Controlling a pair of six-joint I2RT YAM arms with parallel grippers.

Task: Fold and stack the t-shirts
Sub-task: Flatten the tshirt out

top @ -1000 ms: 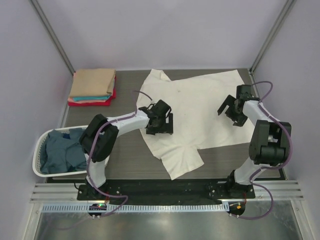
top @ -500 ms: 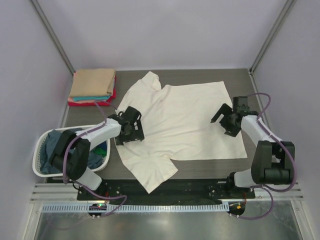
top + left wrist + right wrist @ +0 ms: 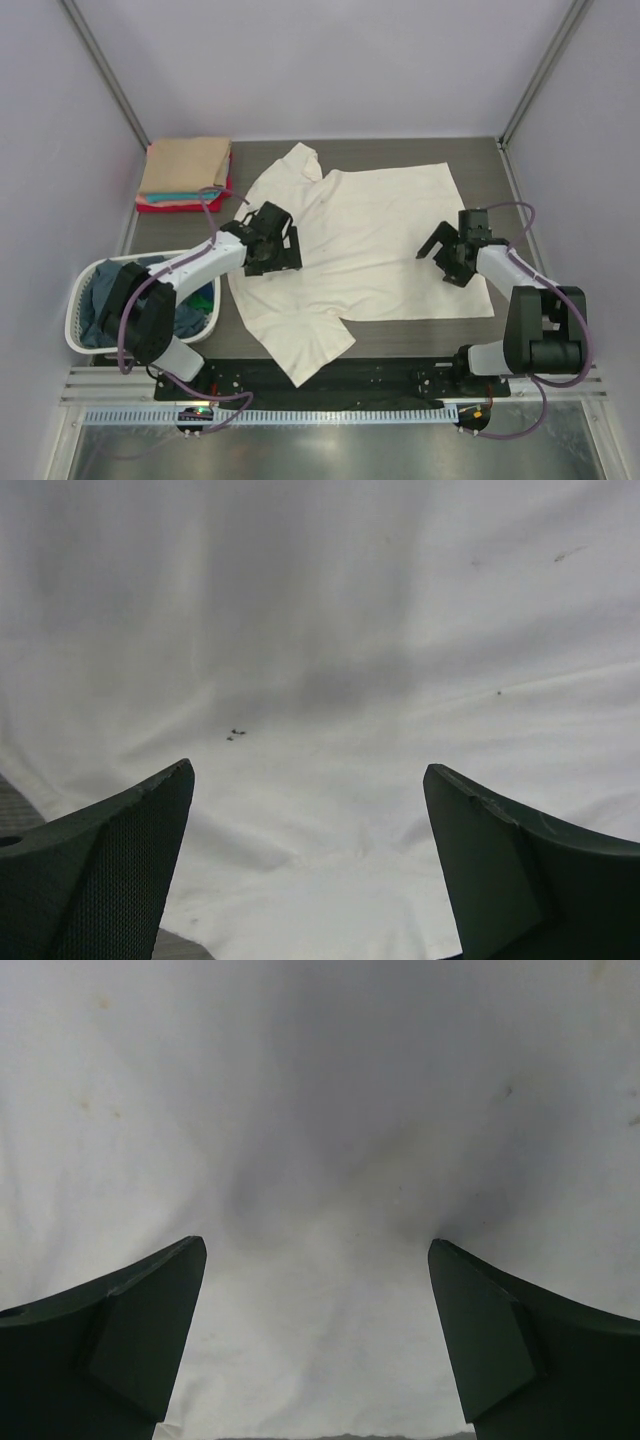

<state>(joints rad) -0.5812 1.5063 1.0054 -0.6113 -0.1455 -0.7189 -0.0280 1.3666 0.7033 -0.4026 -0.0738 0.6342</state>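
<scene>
A large cream-white t-shirt [image 3: 360, 240] lies spread flat across the middle of the table, one sleeve toward the back left, the other toward the near edge. My left gripper [image 3: 281, 245] hovers open over the shirt's left side; the left wrist view shows only cream cloth [image 3: 320, 660] between its spread fingers [image 3: 120, 870]. My right gripper [image 3: 442, 256] hovers open over the shirt's right part, with plain cloth [image 3: 320, 1160] between its fingers [image 3: 500, 1340]. Folded t-shirts [image 3: 185, 172], tan on top of teal and red, are stacked at the back left.
A white slatted laundry basket [image 3: 82, 318] stands at the left near edge, holding dusty-blue and green cloth [image 3: 130, 305]. Dark tabletop [image 3: 185, 232] shows round the shirt. Frame posts rise at the back corners.
The shirt was dragged left and toward the near edge, then let lie flat. The left gripper has since moved a little right over the cloth; the right gripper moved slightly nearer and left.
</scene>
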